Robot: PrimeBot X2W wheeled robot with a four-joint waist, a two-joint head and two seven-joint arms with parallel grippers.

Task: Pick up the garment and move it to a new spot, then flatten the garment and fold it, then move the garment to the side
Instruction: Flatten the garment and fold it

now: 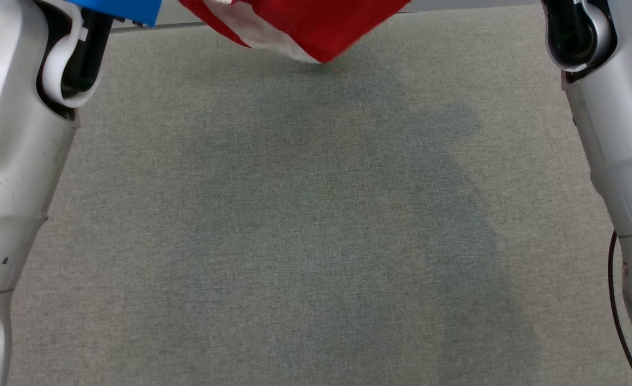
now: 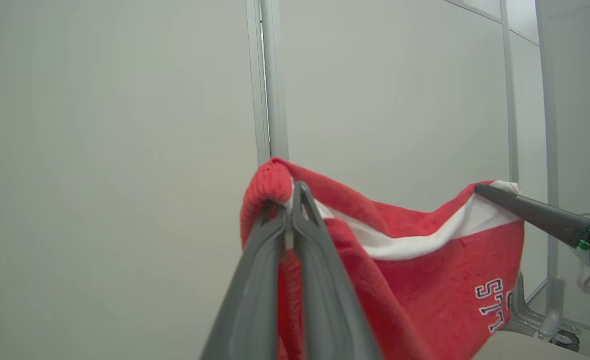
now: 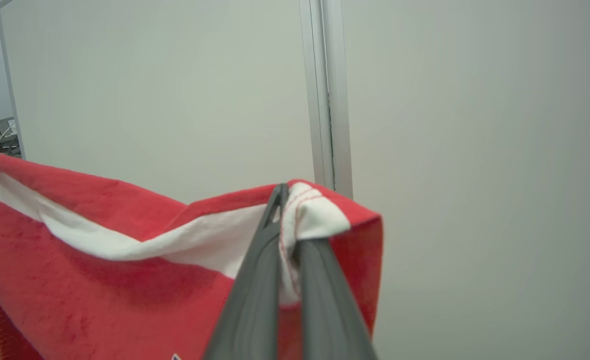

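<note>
1. Jaws of the left gripper (image 2: pixel 295 195) are clamped tight on a ribbed edge of the red fleece garment with a white band and stitched lettering (image 2: pixel 425 285).
2. Jaws of the right gripper (image 3: pixel 288 215) pinch its white-lined corner.
3. The garment hangs sagging between them, over the far part of the grey woven table top (image 1: pixel 316 225).
4. Risk: both holds look thin. Spreading the arms too hard could pull a corner free, and the slack middle could land bunched.

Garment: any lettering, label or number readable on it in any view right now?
"ST": dark outlined letters on the red garment, left wrist view, running sideways; the rest is unreadable.
Right wrist view: a sliver of print at the bottom edge, unreadable.
Head view: none.
</note>
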